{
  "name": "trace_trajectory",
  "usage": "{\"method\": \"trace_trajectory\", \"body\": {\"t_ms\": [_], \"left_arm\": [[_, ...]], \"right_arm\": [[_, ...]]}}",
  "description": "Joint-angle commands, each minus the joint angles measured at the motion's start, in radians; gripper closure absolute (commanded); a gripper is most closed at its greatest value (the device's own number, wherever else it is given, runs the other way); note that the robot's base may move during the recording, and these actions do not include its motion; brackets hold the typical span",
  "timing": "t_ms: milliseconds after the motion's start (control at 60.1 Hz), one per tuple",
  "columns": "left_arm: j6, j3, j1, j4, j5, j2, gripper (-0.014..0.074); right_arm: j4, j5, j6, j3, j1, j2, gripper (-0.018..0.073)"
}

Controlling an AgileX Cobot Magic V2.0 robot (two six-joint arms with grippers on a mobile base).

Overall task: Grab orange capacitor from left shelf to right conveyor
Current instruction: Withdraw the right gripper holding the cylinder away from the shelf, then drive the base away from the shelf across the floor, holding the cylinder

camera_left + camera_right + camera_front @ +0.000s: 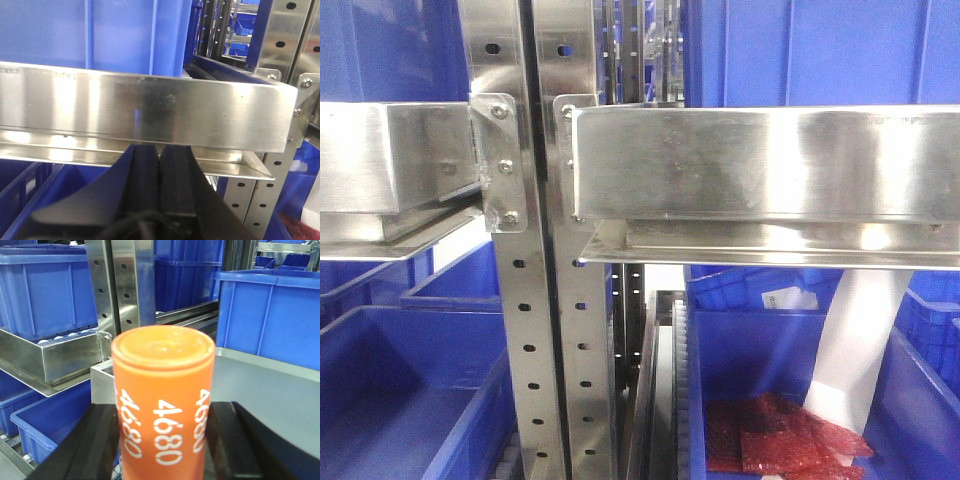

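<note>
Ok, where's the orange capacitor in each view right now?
Exterior front: not in it.
Left wrist: not in it.
Right wrist: orange capacitor at centre bottom, upright, gripped by the right pincer.
Shared landmark: the shelf's perforated steel posts, in all three views.

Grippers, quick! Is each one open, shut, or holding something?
Left gripper: closed, holding nothing.
Right gripper: closed on the orange capacitor.

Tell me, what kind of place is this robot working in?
Most likely a warehouse or factory stockroom. Shiny steel racks carry rows of blue plastic bins, one bin holds red packets, and a grey belt lies beside them, probably for moving parts.
</note>
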Motion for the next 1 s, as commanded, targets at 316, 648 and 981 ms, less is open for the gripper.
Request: {"method": "trace_trajectory", "body": {"t_ms": [316, 648, 981], "left_arm": [[0.000, -0.005, 0.003, 0.000, -0.089, -0.019, 0.0701], [0.000, -0.005, 0.003, 0.000, -0.089, -0.019, 0.0701], [0.000, -0.005, 0.001, 0.000, -0.089, -0.019, 0.0701]], "right_arm": [[-0.004, -0.093, 0.001, -0.029, 0.000, 0.006, 0.0458], [-0.004, -0.093, 0.001, -0.029, 0.000, 0.006, 0.0458], [-0.004, -0.093, 0.001, -0.029, 0.000, 0.006, 0.0458]]}}
